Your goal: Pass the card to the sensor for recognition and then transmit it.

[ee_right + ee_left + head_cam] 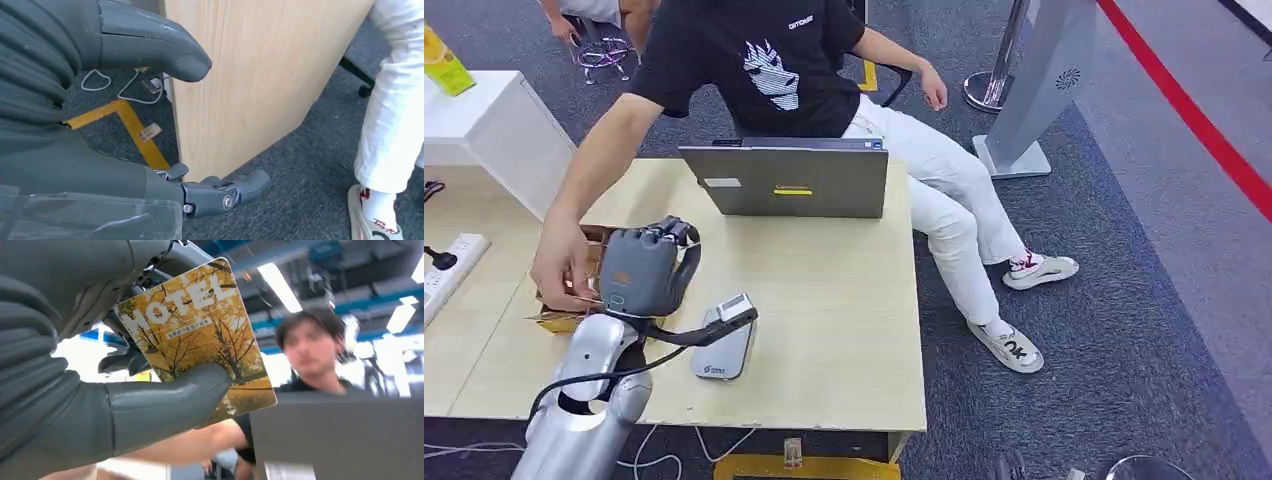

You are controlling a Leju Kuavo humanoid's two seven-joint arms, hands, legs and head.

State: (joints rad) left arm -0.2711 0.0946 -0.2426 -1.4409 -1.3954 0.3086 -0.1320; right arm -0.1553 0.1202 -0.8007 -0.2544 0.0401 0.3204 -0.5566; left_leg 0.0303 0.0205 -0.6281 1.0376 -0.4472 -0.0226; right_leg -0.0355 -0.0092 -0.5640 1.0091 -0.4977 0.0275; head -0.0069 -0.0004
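Left hand: the left hand (639,272) holds the card (197,337) between thumb and fingers (120,360), above the counter's (844,300) left side.
Right hand: the right hand (125,125) hangs by the counter's side, fingers apart, holding nothing.
Done: card picked up.
Left: show it to the sensor (724,345) near the front edge, then pass it on.
Box: a brown box (564,300) sits under the left hand; a person's hand (559,270) reaches in. I cannot tell what is inside.
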